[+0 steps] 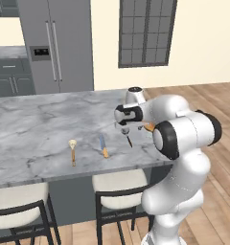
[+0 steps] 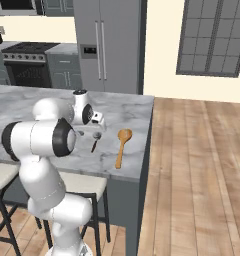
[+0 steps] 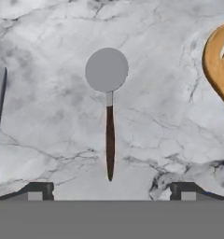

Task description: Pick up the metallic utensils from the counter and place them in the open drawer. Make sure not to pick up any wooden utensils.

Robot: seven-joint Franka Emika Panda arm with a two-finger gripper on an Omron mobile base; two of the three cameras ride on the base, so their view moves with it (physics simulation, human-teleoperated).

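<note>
Hand hovered wide open over the grey-headed utensil on the worktop (wooden spoon close beside): best descend straight, pinch the thin handle.

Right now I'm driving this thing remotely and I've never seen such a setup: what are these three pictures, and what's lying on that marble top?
The white machine is a robot arm on a driving base. Two pictures come from cameras on the base, behind the arm to its left and right. The third looks straight down from the hand.

The tool is open and holds nothing; its two dark fingertips stand wide apart above the marble counter.

Directly under it lies the round grey-headed utensil with a thin dark handle. Beside it is the large wooden spoon. Further along are the knife with an orange handle and the small cream-headed spoon with a wooden handle. All lie apart from one another.
</note>
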